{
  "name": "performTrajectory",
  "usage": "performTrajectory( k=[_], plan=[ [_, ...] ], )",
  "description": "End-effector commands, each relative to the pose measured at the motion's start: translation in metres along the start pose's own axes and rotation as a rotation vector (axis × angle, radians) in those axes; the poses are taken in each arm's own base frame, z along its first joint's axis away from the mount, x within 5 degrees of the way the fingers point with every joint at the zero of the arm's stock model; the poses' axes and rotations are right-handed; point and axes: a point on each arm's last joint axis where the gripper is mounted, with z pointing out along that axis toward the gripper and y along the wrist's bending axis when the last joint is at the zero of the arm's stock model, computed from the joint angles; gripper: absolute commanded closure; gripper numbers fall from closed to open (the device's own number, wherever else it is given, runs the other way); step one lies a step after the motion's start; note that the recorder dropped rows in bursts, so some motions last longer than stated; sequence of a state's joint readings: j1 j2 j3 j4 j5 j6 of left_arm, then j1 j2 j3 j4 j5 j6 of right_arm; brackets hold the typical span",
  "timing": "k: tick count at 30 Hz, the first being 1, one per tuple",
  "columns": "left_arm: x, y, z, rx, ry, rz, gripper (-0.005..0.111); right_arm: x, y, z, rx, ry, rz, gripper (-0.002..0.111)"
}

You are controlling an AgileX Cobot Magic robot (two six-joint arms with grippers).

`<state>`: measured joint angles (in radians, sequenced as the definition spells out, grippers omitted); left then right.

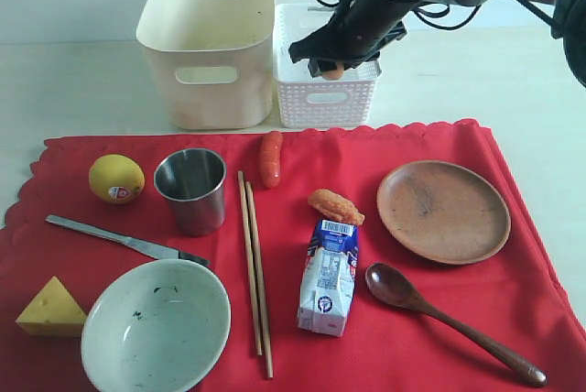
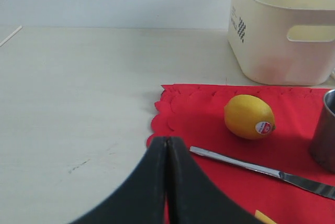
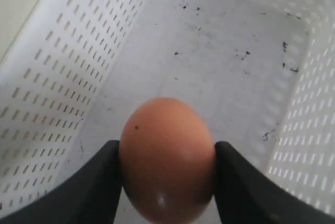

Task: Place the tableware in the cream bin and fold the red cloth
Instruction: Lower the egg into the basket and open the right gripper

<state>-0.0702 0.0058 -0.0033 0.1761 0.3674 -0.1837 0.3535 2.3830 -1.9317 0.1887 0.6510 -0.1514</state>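
Note:
On the red cloth (image 1: 275, 337) lie the steel cup (image 1: 191, 189), pale speckled bowl (image 1: 156, 326), chopstick pair (image 1: 255, 268), metal knife (image 1: 124, 240), round brown plate (image 1: 443, 210) and dark wooden spoon (image 1: 439, 315). The cream bin (image 1: 209, 44) stands behind the cloth, nothing visible inside it. My right gripper (image 1: 332, 70) hangs over the white lattice basket (image 1: 328, 97), shut on a brown egg (image 3: 166, 157). My left gripper (image 2: 167, 141) is shut and holds nothing; it is held up, pointing toward the cloth's left edge (image 2: 162, 114), well short of the knife (image 2: 246, 166).
Also on the cloth are a lemon (image 1: 116, 178), a cheese wedge (image 1: 51, 309), a sausage (image 1: 270, 157), an orange food piece (image 1: 335, 206) and a milk carton (image 1: 329, 275). Bare pale table (image 2: 78, 88) lies left of the cloth.

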Motion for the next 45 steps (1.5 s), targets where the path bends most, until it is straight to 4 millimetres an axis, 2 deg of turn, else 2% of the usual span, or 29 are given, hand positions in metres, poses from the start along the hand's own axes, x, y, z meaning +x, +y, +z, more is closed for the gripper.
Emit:
performTrajectory(
  k=[1,4,11,16,23,29,34,45],
  plan=[
    [0.000,0.000,0.000,0.003,-0.007,-0.012,0.107,-0.003,-0.002,0.000,0.009,-0.022,-0.011,0.070],
    [0.000,0.000,0.000,0.003,-0.007,-0.012,0.107,-0.003,-0.002,0.000,0.009,-0.022,-0.011,0.063],
    [0.000,0.000,0.000,0.003,-0.007,-0.012,0.107,-0.004,-0.001,-0.003,0.008,-0.022,-0.012,0.058],
    [0.000,0.000,0.000,0.003,-0.007,-0.012,0.107,-0.006,-0.001,-0.005,0.008,-0.027,-0.012,0.048],
    [0.000,0.000,0.000,0.003,-0.007,-0.012,0.107,-0.007,0.000,-0.011,0.006,-0.023,-0.013,0.047],
    [0.000,0.000,0.000,0.003,-0.007,-0.012,0.107,-0.022,0.004,-0.041,0.005,-0.083,-0.021,0.047],
    [0.000,0.000,0.000,0.003,-0.007,-0.012,0.107,-0.031,0.008,-0.074,-0.004,-0.095,0.000,0.047],
    [0.000,0.000,0.000,0.003,-0.007,-0.012,0.107,-0.022,0.017,-0.125,-0.035,0.085,0.055,0.047]
  ],
)
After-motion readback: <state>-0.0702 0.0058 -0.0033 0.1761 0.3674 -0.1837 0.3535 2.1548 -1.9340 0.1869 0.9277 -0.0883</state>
